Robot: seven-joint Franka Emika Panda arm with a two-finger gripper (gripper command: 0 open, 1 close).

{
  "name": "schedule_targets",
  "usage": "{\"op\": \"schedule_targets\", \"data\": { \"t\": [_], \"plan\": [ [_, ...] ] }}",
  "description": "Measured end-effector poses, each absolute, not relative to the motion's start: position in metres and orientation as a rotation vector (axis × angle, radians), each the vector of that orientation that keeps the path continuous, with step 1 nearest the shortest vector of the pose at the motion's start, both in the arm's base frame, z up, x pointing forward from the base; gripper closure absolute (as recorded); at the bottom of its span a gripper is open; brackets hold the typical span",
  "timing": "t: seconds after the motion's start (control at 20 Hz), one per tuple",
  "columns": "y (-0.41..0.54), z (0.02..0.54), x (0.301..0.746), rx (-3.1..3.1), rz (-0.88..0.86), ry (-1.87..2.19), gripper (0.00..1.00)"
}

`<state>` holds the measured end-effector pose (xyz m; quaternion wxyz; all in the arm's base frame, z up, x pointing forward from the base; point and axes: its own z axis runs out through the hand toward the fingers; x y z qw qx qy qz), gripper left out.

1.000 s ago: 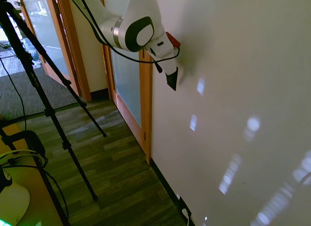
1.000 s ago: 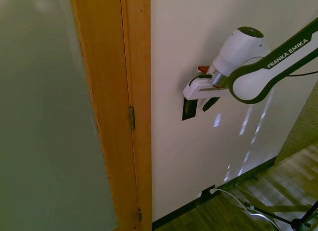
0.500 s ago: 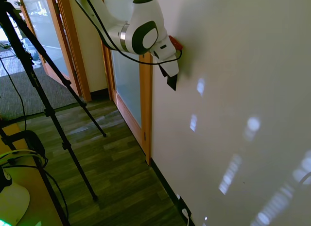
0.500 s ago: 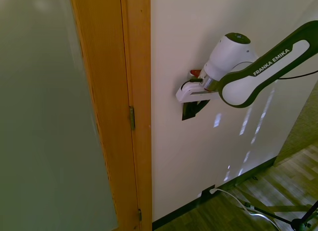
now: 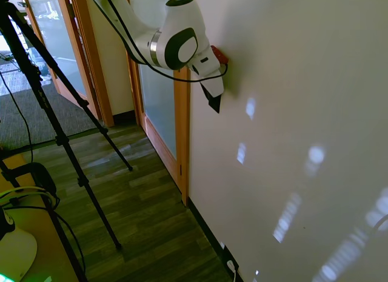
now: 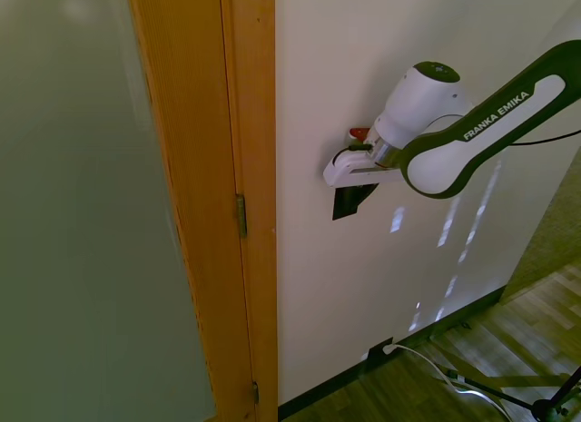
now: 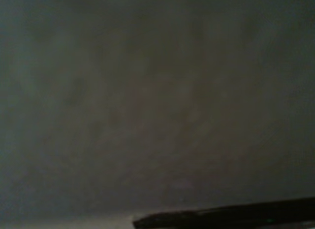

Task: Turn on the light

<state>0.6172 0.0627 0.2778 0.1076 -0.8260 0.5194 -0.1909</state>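
Observation:
The switch (image 6: 340,209) is a small black upright plate on the cream wall, just right of the wooden door frame. My gripper (image 6: 359,199) comes in from the right, and its dark fingers overlap the plate's upper right part, pressed close to the wall. The fingers look shut into one black wedge, with nothing held. In the first exterior view the gripper (image 5: 214,104) points down along the wall, and the switch is hidden behind it. The wrist view gives only a dark blur of wall. No lamp is in view.
A wooden door frame (image 6: 247,168) with frosted glass stands beside the switch. Low on the wall sits a black outlet plate (image 6: 376,350) with a white plug and cable. A tripod (image 5: 60,136) stands on the wood floor.
Over the last second the gripper slid along the wall toward the door frame, so its fingers now cover part of the switch plate. It has barely moved in the last half second.

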Motion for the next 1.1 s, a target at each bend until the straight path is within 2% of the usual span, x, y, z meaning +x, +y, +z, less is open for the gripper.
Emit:
{"op": "schedule_targets", "data": {
  "t": [0.5,0.55,1.1],
  "plan": [
    [0.069,0.287,0.587,-2.345,-0.743,1.464,1.0],
    [0.07,0.287,0.581,-2.341,-0.753,1.459,0.0],
    [0.082,0.295,0.568,-2.378,-0.729,1.425,0.0]
  ]
}}
